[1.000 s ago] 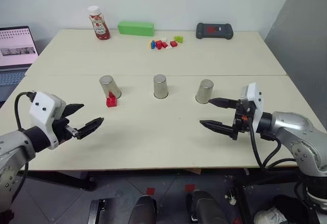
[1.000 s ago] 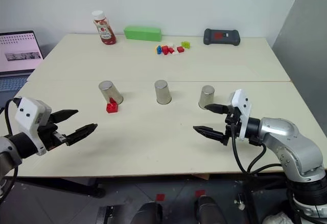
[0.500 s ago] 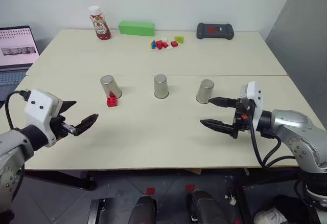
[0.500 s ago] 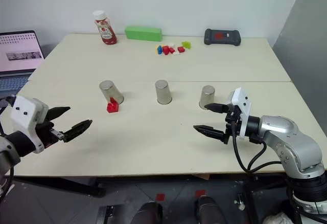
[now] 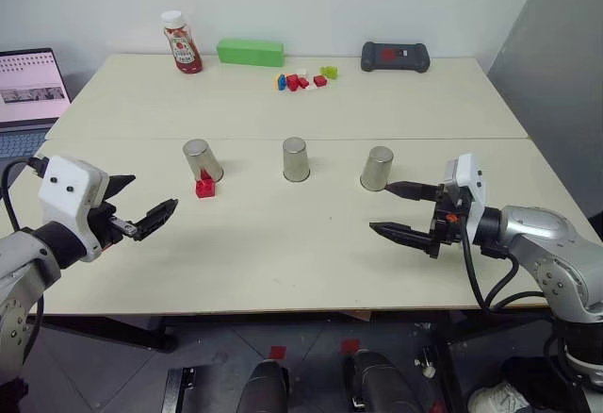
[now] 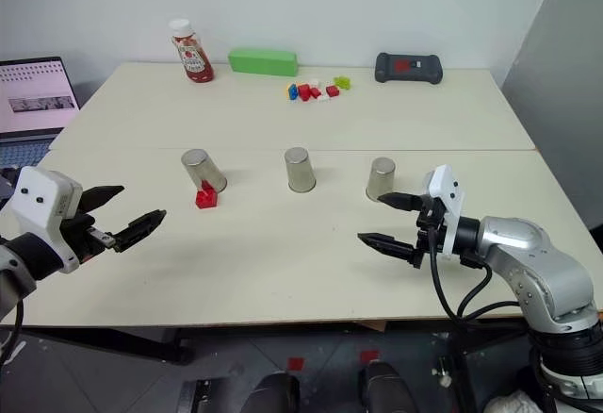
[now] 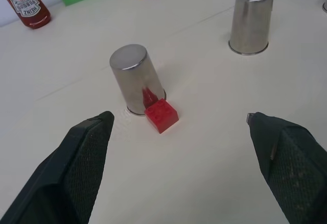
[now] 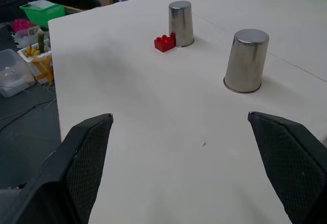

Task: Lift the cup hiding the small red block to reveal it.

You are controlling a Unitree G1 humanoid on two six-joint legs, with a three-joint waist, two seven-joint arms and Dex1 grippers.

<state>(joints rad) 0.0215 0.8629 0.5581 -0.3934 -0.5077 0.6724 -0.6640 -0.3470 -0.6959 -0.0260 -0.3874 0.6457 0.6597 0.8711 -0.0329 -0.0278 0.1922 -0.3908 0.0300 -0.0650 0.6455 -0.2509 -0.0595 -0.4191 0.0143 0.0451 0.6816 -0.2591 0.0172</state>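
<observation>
Left claw [image 5: 141, 207] has drawn back leftward, fingers apart and empty; small red studded plastic block [image 5: 205, 187] lies exposed, touching the leftmost upturned brushed-silver metal cup [image 5: 202, 159] on the cream counter [image 5: 283, 243]; task looks done, nothing left to grasp.

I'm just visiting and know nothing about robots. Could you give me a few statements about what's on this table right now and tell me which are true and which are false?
1. Three metal cups stand upside down in a row. True.
2. The small red block is hidden under the middle cup. False: it lies uncovered beside the left cup.
3. The left end effector is open and holds nothing. True.
4. The right end effector grips the right cup. False: it is open, apart from it.
5. A ketchup bottle stands at the far edge. True.
</observation>
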